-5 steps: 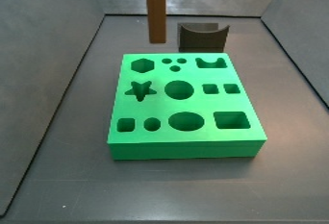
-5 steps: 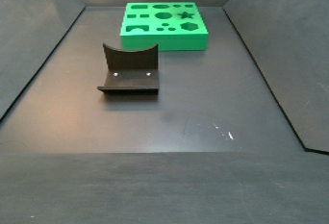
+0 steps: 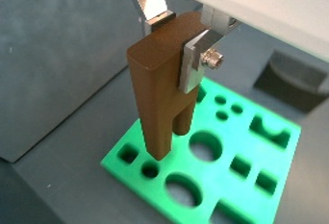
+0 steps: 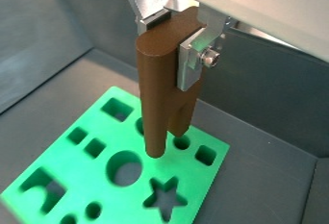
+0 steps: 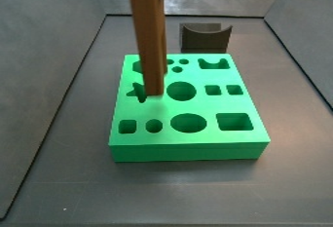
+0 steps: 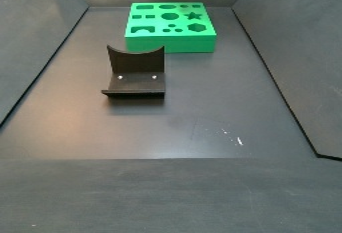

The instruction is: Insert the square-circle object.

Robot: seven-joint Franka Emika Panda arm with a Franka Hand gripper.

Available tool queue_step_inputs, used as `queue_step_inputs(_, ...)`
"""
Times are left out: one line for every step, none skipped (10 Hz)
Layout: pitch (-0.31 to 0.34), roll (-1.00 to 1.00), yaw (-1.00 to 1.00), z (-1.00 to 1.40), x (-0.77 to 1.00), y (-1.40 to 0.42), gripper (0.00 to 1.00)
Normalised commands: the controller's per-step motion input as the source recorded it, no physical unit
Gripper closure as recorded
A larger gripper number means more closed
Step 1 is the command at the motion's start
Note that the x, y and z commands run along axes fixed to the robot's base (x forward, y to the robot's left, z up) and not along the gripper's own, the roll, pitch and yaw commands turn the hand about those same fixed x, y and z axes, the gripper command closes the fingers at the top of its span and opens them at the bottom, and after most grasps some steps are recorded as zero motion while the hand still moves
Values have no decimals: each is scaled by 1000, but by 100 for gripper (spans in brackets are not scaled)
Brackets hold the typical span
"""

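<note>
My gripper (image 3: 174,37) is shut on the top of the square-circle object (image 3: 161,93), a tall brown wooden piece with two long legs. Both wrist views show the silver fingers (image 4: 195,57) clamping its joined top, and the gripper (image 4: 174,37) holds it upright. The piece (image 4: 161,93) hangs over the green block (image 4: 199,175), a slab with many shaped holes. In a side view the piece (image 5: 146,36) stands over the left part of the block (image 5: 196,151), with its lower end near the star hole (image 5: 140,92). The gripper is above that frame. Whether the legs touch the block is unclear.
The dark fixture (image 6: 134,74) stands on the dark floor, a little way from the green block (image 6: 171,43). It also shows behind the block in a side view (image 5: 205,36) and in a wrist view (image 3: 295,79). Grey walls enclose the floor.
The piece has moved from behind the block's far edge to over its left part, beside the star hole. The block and the fixture have not moved.
</note>
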Motion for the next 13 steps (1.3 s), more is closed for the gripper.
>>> queue_step_inputs(64,153,-917,-6,-69,-137,100)
queue_step_inputs(34,131,-926,0,-17,-120,100)
queue_step_inputs(0,104,-920,-43,0,-97,100)
queue_step_inputs(0,81,-940,-77,0,-97,100)
queue_step_inputs(0,66,-937,-100,0,-97,100)
queue_step_inputs(0,47,-926,-157,0,-114,100)
queue_step_inputs(0,33,-906,-191,14,-126,100)
queue_step_inputs(3,29,-889,-189,29,-117,100)
queue_step_inputs(0,27,-897,-203,20,-109,100)
queue_step_inputs(0,33,-926,-209,0,-74,100)
queue_step_inputs(0,46,-983,-234,0,-26,100)
queue_step_inputs(0,54,-1000,-266,-6,0,100)
queue_step_inputs(0,16,-1000,-297,0,0,100)
